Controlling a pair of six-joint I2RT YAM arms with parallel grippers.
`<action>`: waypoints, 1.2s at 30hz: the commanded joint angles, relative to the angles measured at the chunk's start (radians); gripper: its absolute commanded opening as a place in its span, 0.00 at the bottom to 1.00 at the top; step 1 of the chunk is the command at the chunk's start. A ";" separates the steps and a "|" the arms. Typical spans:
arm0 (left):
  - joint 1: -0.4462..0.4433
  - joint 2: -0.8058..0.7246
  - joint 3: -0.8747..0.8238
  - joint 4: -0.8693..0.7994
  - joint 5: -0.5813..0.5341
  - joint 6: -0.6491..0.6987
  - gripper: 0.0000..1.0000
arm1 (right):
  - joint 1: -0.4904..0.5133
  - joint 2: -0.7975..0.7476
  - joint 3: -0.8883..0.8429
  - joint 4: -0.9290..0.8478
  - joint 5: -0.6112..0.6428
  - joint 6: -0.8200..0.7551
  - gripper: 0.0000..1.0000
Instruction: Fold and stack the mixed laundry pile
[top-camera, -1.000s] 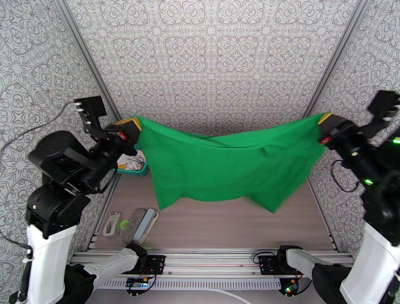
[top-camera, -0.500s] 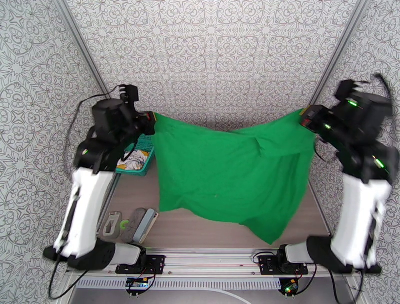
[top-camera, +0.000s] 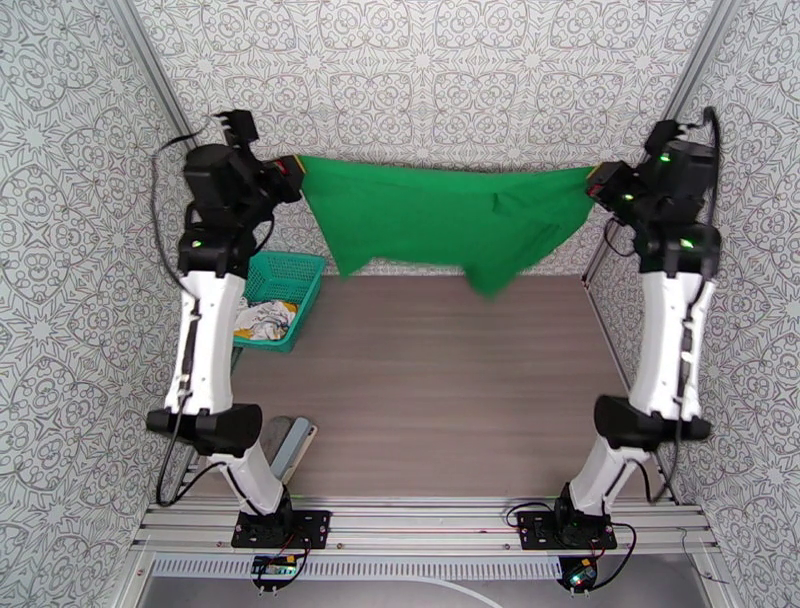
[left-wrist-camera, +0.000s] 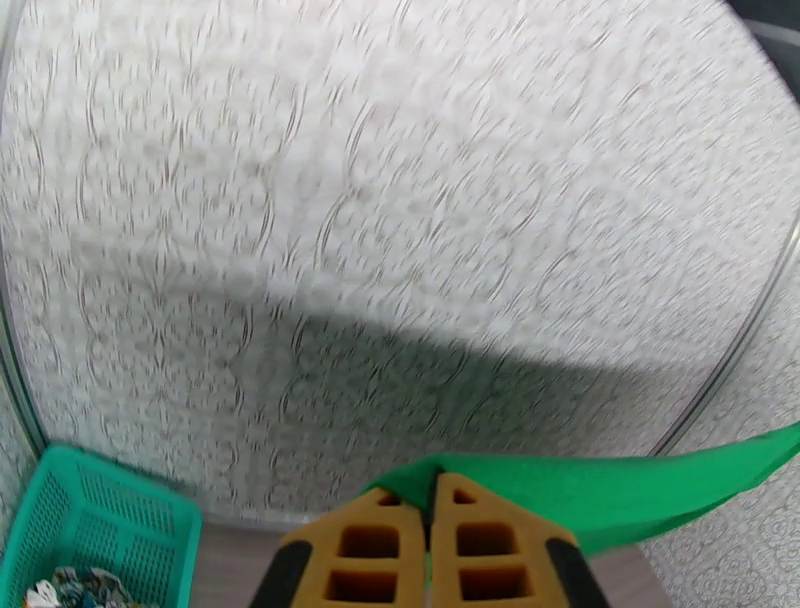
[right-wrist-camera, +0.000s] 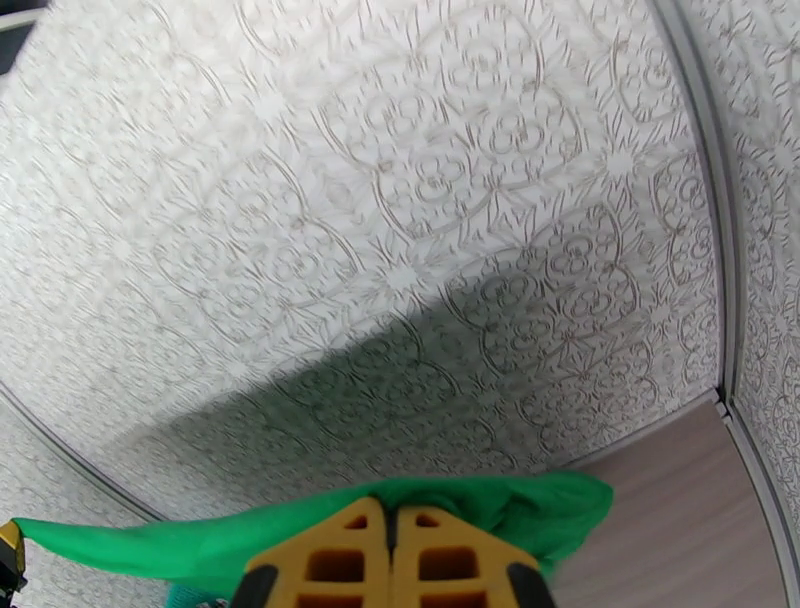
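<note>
The bright green shirt (top-camera: 445, 215) hangs stretched in the air near the back wall, its lower edge dangling above the far end of the table. My left gripper (top-camera: 298, 175) is shut on its left corner and my right gripper (top-camera: 594, 181) is shut on its right corner. In the left wrist view the yellow fingers (left-wrist-camera: 372, 548) press together on green cloth (left-wrist-camera: 640, 495). The right wrist view shows the same pinch, fingers (right-wrist-camera: 330, 560) closed on the green shirt (right-wrist-camera: 500, 510). The white printed garment (top-camera: 263, 321) lies in the teal basket.
The teal mesh basket (top-camera: 290, 275) stands at the left edge of the table, also seen in the left wrist view (left-wrist-camera: 90, 520). A few small grey items (top-camera: 288, 445) lie near the left arm's base. Patterned walls enclose the wooden table (top-camera: 430, 390) on three sides.
Both arms have risen and reached toward the back wall, carrying the green shirt through the air and pulling it taut between them. The basket is now uncovered.
</note>
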 joint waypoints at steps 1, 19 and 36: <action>0.010 -0.123 -0.248 0.022 0.035 0.015 0.00 | -0.029 -0.091 -0.216 0.071 -0.048 0.029 0.00; -0.112 -0.510 -1.794 0.374 -0.053 -0.167 0.25 | -0.059 -0.357 -1.628 0.202 0.062 -0.010 0.29; -0.275 -0.468 -1.465 0.117 -0.099 -0.150 0.46 | 0.115 -0.361 -1.388 0.090 0.051 -0.070 0.58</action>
